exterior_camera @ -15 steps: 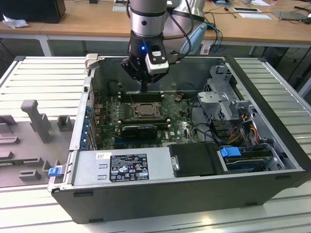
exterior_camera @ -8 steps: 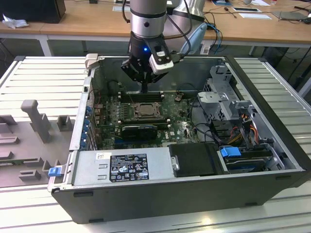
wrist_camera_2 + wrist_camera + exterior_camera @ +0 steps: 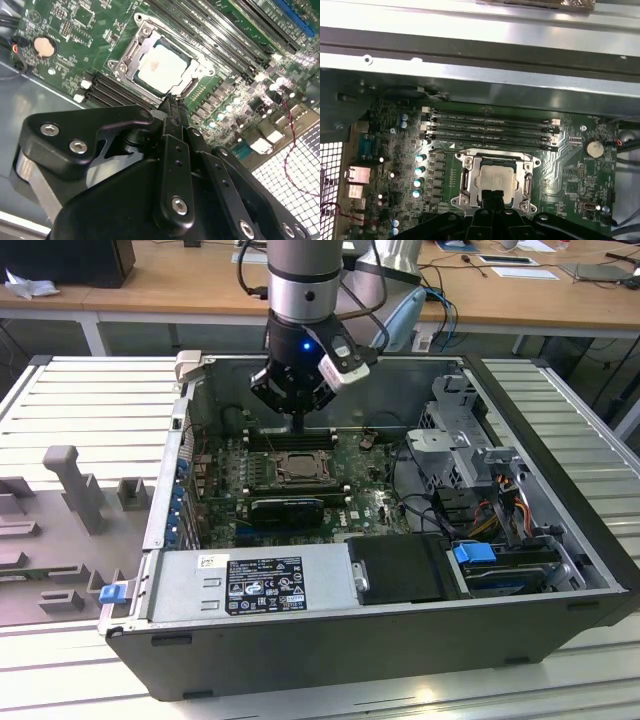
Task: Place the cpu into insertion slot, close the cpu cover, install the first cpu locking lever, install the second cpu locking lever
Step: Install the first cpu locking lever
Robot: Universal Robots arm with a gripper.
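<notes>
Power supply [image 3: 255, 585]: grey labelled box, lower centre of the exterior view, nearest the camera; no part in the work.
Black card [image 3: 285, 508]: lying across the green motherboard [image 3: 375, 502], just in front of the socket; to be kept clear of.
Insertion slot [image 3: 275, 472]: centre of the exterior view, metal frame on the green board.
Cpu [image 3: 162, 67]: seated in the insertion slot, pale top flat and square in both wrist views.
Cpu cover [image 3: 470, 176]: apparently down, framing the cpu through its window; fully flat or not, cannot tell.
Locking levers: too thin to tell whether latched or free.
Claw [image 3: 171, 105]: fingers pressed together into a narrow tip, holding nothing, poised by the slot's rim close to the cpu's edge; touching or just above, cannot tell.
Step in hand, as a judgement: a pushing job with the closed tip on the cover or a lever.
Doing it well: straight, slow descent; contact on the metal frame alone, never on the cpu's top; light force; no sideways drag toward the memory slots [image 3: 490, 129].
Wooden desk [image 3: 180, 285]: top of the exterior view, far behind the case, carrying papers.
</notes>
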